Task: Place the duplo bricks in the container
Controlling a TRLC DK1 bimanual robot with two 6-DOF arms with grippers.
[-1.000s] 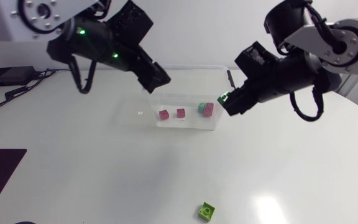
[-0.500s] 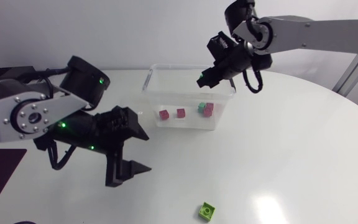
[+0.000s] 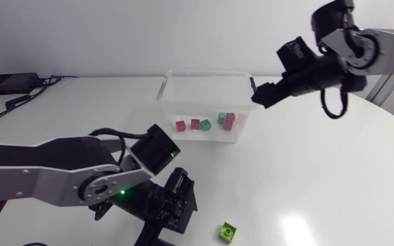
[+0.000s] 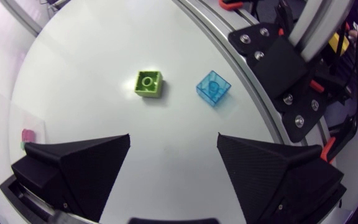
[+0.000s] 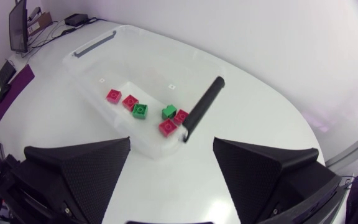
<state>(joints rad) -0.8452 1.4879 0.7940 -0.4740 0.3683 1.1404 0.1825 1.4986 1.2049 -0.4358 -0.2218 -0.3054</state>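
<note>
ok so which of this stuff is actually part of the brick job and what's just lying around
Part of the job: clear container, red bricks and green bricks inside it, lime brick and blue brick loose on the table.
Just lying about: black box with cables, purple mat.

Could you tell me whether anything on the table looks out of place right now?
Two bricks lie outside the container: a lime brick and a translucent blue brick, both on the table ahead of the open left claw. The blue one sits close to the table's edge, where a nudge could drop it.
</note>
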